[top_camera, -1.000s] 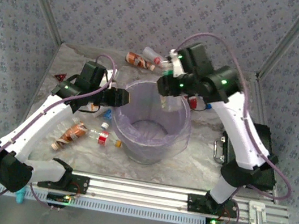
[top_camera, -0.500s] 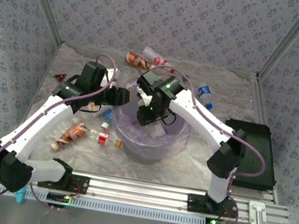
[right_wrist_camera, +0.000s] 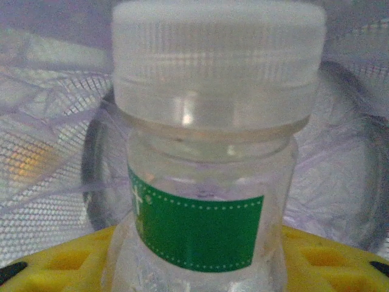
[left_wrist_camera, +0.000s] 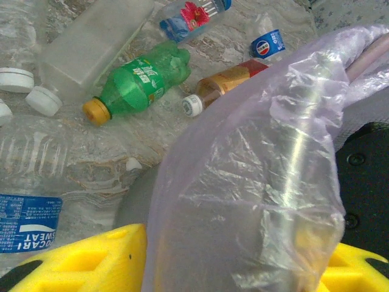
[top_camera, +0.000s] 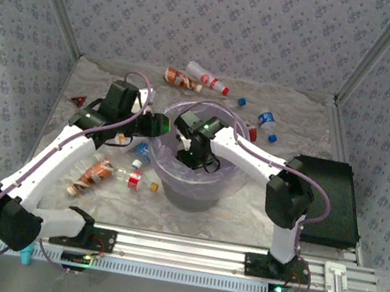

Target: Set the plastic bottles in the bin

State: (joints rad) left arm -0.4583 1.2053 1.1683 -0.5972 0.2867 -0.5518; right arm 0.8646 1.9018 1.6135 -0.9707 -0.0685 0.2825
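Top external view, starting at the arm bases: a small light blue cylindrical stick (top_camera: 26, 259) sits at the near-left corner by the rail. A bit further in on the left, a plastic bottle with a brown-orange label (top_camera: 93, 174) lies on its side, with a small clear bottle with a red label (top_camera: 133, 178) just beside it. Over on the right there's a flat black rectangular pad (top_camera: 328, 202).

Mid-table is the large round bin lined with a translucent lavender plastic bag (top_camera: 198, 192). The left gripper (top_camera: 159, 126) is at its left rim. In the left wrist view the yellow fingers (left_wrist_camera: 85, 264) sit either side of the bag-covered rim, clamped on it as far as I can see.

The right gripper (top_camera: 191, 159) reaches down inside the bin. The right wrist view has a clear plastic bottle with a white cap and a green label (right_wrist_camera: 206, 201) between its yellow jaws with the bag behind it, so that one's inside the bin. Honestly can't tell if the jaws are squeezing it or just flanking it.

Left of the bin there's a small red triangle (top_camera: 77, 100). At the far end of the table there's a brown-labelled bottle (top_camera: 178, 78) right by a white bottle with a red cap (top_camera: 207, 79). Off to the right is a clear bottle with a blue label (top_camera: 265, 119). The left wrist view also catches a green plastic bottle with an orange cap (left_wrist_camera: 143, 82) lying next to an amber bottle with a white cap (left_wrist_camera: 222, 88) on the table beyond the rim.
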